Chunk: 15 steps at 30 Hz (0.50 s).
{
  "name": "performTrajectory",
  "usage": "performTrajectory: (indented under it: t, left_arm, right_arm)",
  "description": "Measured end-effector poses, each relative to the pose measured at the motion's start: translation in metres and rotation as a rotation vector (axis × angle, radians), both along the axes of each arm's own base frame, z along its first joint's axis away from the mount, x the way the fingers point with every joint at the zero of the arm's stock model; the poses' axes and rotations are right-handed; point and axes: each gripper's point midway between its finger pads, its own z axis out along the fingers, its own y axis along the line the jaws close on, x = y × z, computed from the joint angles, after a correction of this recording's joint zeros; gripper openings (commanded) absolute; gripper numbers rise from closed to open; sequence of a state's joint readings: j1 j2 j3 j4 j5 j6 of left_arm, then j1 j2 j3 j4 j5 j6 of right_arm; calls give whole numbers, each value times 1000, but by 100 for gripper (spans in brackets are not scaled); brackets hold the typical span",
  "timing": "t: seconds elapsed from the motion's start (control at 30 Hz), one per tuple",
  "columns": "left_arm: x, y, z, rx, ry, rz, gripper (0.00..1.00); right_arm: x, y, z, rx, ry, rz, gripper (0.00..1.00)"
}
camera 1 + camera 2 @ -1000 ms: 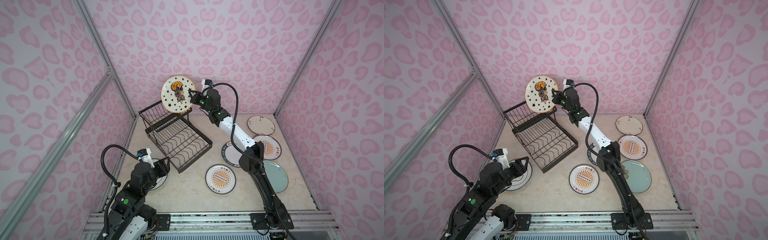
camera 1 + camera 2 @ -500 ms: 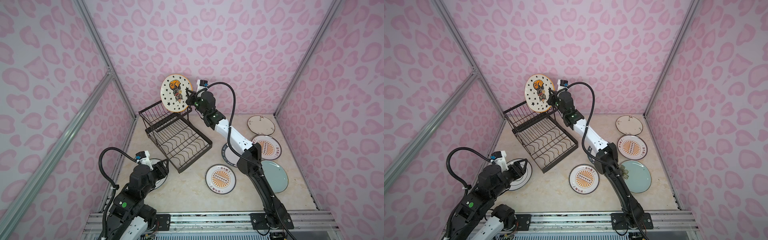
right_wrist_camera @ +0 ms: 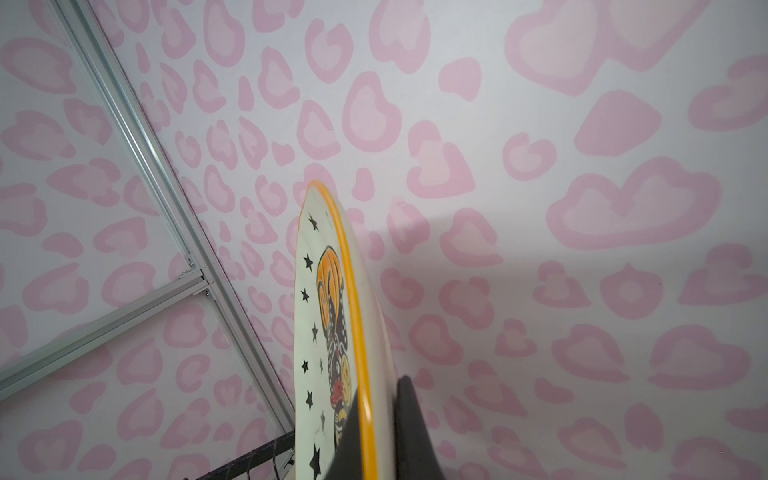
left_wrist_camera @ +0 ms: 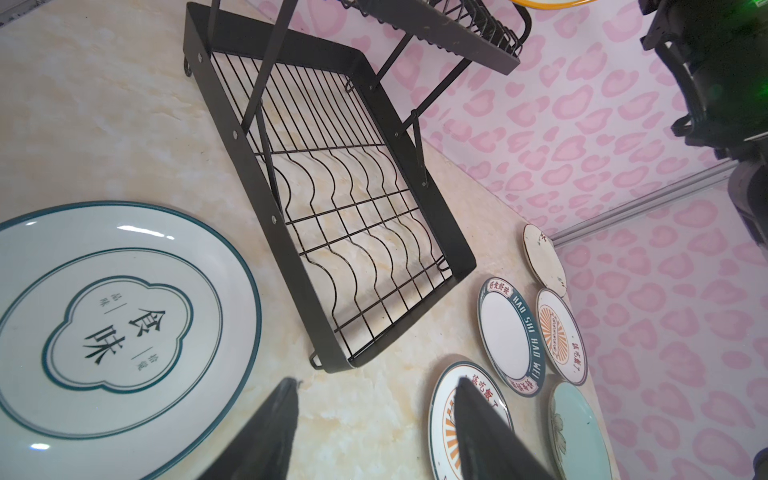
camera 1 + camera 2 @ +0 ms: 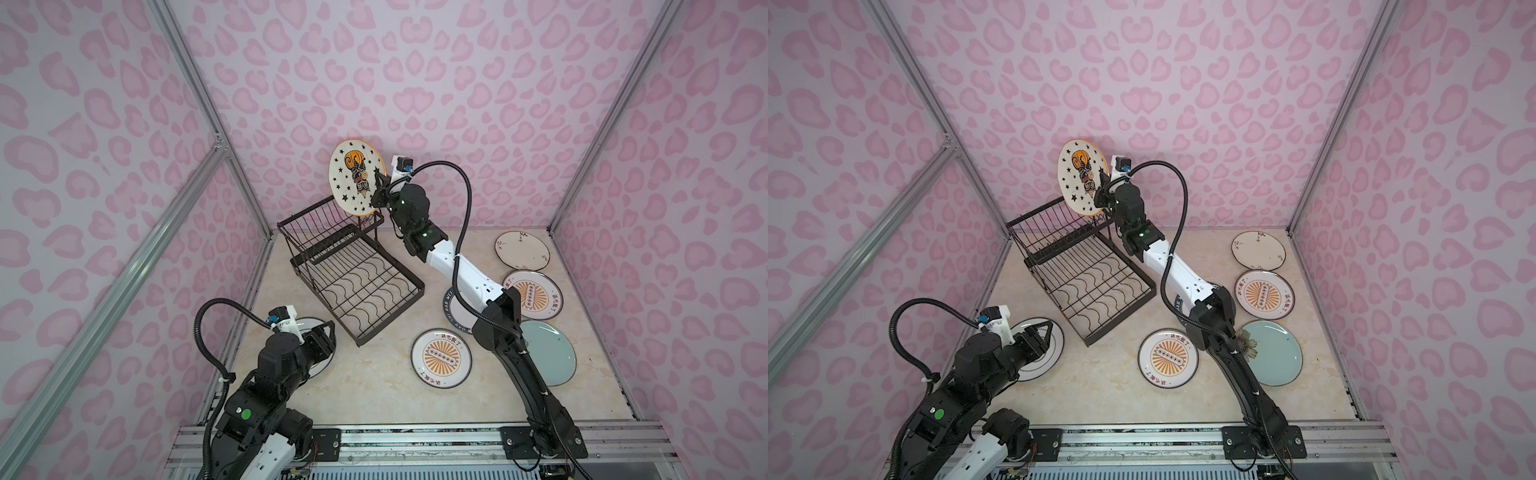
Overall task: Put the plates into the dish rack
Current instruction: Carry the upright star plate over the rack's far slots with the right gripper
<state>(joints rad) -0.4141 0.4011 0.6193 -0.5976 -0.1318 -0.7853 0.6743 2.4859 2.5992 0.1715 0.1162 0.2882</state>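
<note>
Now the right pincer is clenched on the rim of the star plate, holding it upright over the dish rack near the far left corner of the desk, probably so it fits a slot. The left pincer hangs released near the green-rimmed plate at the left edge.

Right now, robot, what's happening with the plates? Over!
Right gripper shut on star plate, upright above rack. Left gripper open, holding nothing. Rack bare, six plates flat on table. Nothing blocking.
</note>
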Motion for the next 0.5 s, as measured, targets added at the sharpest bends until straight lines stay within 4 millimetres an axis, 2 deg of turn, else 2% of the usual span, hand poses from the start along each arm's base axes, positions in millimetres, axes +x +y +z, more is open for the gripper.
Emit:
performTrajectory:
  t: [0.23, 0.5]
  left_arm:
    - [1, 1, -2, -1, 8, 8, 62]
    - [1, 1, -7, -5, 21, 14, 62]
  right_arm:
    - [0, -3, 8, -64, -58, -37, 0]
    - [-8, 8, 8, -161, -110, -59, 0]
